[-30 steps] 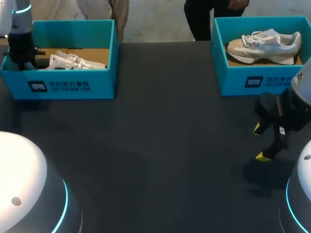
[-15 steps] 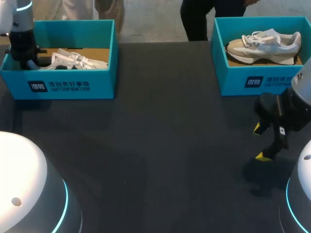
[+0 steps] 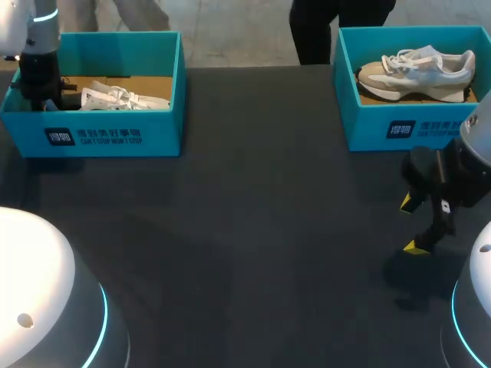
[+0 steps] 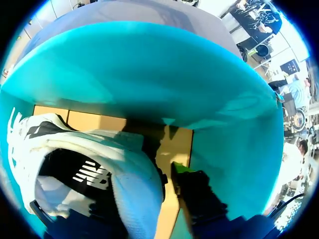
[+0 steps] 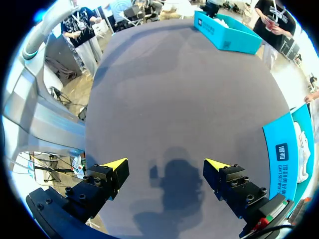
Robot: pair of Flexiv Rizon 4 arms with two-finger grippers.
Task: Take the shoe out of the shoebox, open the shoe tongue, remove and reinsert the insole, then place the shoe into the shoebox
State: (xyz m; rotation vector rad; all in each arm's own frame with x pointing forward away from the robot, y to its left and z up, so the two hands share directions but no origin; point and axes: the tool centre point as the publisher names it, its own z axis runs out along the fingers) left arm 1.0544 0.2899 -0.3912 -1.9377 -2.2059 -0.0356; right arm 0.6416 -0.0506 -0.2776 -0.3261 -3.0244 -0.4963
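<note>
Watching from the side, my worry sits with the left gripper [image 3: 40,90], which is down inside the left shoebox [image 3: 115,136] at the heel end of the white shoe [image 4: 117,164]. The shoe lies on the cardboard floor of that box, with its padded heel collar hard up against the gripper. The gripper is not closed on the collar, though the shoe covers most of it, and whether it is moving I cannot tell. If the hold it takes is thin and on soft padding only, I'd expect the shoe to tip toe-down on the lift and slide free. The toe could also catch the box wall and drag the light box along the table [image 3: 253,230]. The teal wall stands close ahead of the gripper and close beside it, so sideways travel has little room. Straight up looks to me the only clean way out.

The right gripper [image 5: 166,165] hangs low over bare table, its fingers [image 5: 112,172] spread wide with nothing between them. The second shoebox [image 3: 399,126], holding a beige-and-white sneaker [image 3: 418,69], stands near, off to one finger's side, and a careless swing that way could clip its front wall. Ahead of those fingers the dark table runs open toward the left shoebox, well apart. I judge that ample space to set the shoe down and work the tongue and insole.
</note>
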